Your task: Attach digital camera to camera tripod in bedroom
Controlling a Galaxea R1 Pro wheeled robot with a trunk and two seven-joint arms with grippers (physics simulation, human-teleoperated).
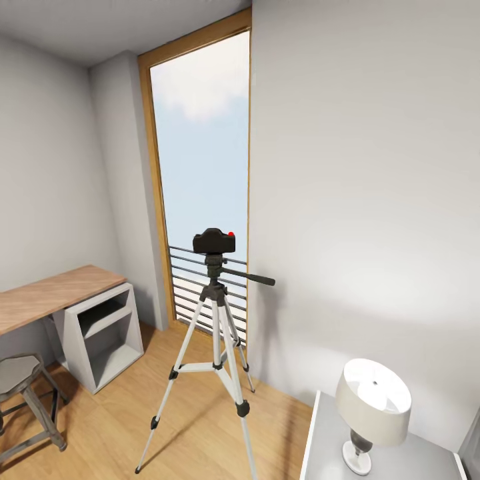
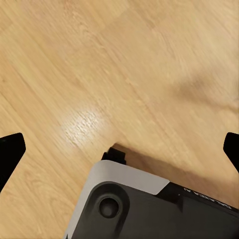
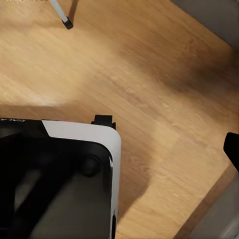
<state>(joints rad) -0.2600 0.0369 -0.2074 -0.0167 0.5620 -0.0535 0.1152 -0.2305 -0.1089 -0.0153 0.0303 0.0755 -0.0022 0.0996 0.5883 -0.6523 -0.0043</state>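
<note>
The black digital camera point(image 1: 213, 241), red button on top, sits on the head of the camera tripod point(image 1: 217, 320). The tripod stands on the wood floor in front of the tall window point(image 1: 200, 153), its long black handle point(image 1: 257, 277) pointing right. One tripod foot point(image 3: 67, 22) shows in the right wrist view. My left gripper point(image 2: 119, 152) is open, its fingertips wide apart over bare floor and my own base point(image 2: 149, 209). My right gripper point(image 3: 119, 149) also hangs open over the floor, one fingertip point(image 3: 232, 149) visible. Both are far from the camera.
A wood-topped desk point(image 1: 47, 297) with a grey cube shelf point(image 1: 107, 333) and a metal stool point(image 1: 23, 393) stand at the left. A grey nightstand point(image 1: 413, 460) with a white lamp point(image 1: 371, 407) is at the lower right. Pale walls close the room behind.
</note>
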